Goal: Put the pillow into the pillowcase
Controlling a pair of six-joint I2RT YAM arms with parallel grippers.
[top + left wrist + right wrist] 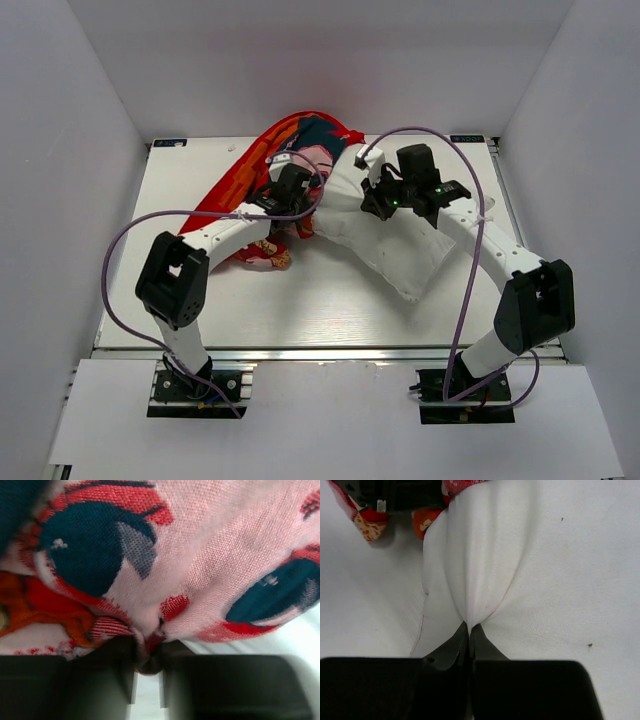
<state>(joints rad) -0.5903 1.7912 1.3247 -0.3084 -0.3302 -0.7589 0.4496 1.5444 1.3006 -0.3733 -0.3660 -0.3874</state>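
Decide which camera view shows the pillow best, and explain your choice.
The top external view: the pillow shows nearly whole, one end at the pillowcase. The right wrist view shows mostly a fold pinched by the right gripper; the left wrist view shows only pillowcase print.

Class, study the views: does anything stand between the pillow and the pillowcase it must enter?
Nothing visible does. The pillow lies against the pillowcase; the left gripper pinches the pillowcase, the right gripper the pillow.
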